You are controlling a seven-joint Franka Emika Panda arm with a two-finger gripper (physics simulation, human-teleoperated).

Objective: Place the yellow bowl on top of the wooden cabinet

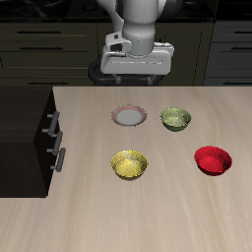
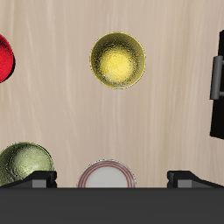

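Yellow bowl [image 1: 129, 164] on table, no writing visible.

Simulated kitchen. Dark kitchen cabinets [image 1: 39, 44] with bar handles run along 12 o'clock, behind pale wood-grain table [image 1: 148, 212]. Tableware on table: yellow bowl [image 1: 129, 164], olive-green bowl [image 1: 175, 118], red bowl [image 1: 213, 159], small plate [image 1: 129, 116].

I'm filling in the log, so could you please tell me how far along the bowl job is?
Nothing looks done yet: the yellow bowl sits on the table, apart from the wooden cabinet. Nothing is in hand; the hand hangs empty above the plate. Grasping, lifting and placing all remain.
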